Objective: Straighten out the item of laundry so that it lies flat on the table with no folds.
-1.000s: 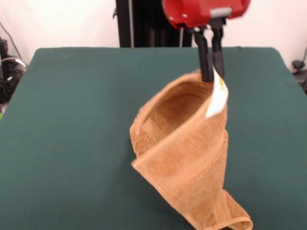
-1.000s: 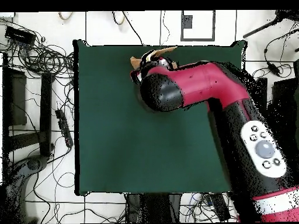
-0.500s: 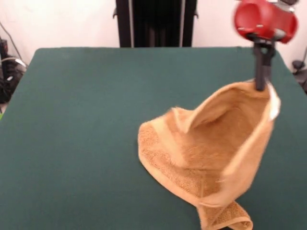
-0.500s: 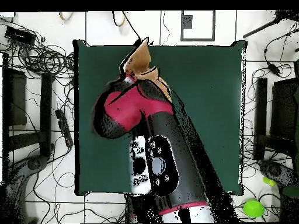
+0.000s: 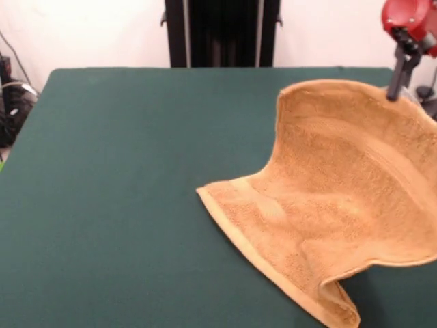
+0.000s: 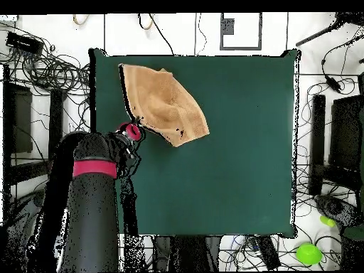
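The orange-tan towel (image 5: 341,198) is spread out and partly lifted at the right of the dark green table (image 5: 123,171) in the front view. Its near left part rests on the table, and its far right edge is held up. My gripper (image 5: 396,92) is shut on that edge, near the table's right edge. A near corner of the towel curls over at the front. In the overhead view the towel (image 6: 160,103) lies at the table's (image 6: 234,156) upper left, with my gripper (image 6: 131,131) at its lower left edge.
The robot's black pedestal (image 5: 222,33) stands behind the table's far edge. Cables and black equipment (image 6: 43,78) lie on the floor around the table. A green ball (image 6: 308,252) lies on the floor at the lower right in the overhead view.
My gripper has swung to the right in the front view, pulling the towel's edge with it. The towel has opened from a rolled cone into a broad sheet.
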`<action>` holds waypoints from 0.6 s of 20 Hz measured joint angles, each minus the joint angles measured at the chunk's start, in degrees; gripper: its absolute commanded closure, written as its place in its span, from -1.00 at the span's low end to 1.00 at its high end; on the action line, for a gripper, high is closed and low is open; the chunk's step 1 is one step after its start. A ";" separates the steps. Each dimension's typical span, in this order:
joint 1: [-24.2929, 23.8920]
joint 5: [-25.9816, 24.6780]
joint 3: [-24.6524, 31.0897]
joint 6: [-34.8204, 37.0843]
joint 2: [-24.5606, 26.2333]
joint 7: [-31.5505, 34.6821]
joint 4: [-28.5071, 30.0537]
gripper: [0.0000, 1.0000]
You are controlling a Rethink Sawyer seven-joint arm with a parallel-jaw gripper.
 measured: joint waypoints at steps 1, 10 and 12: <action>1.35 -0.25 -2.00 -0.04 1.37 3.99 -0.46 1.00; 3.66 -1.97 -13.17 -1.86 9.94 27.68 -1.54 1.00; 2.91 -1.95 -14.67 -2.83 10.72 29.98 -1.49 1.00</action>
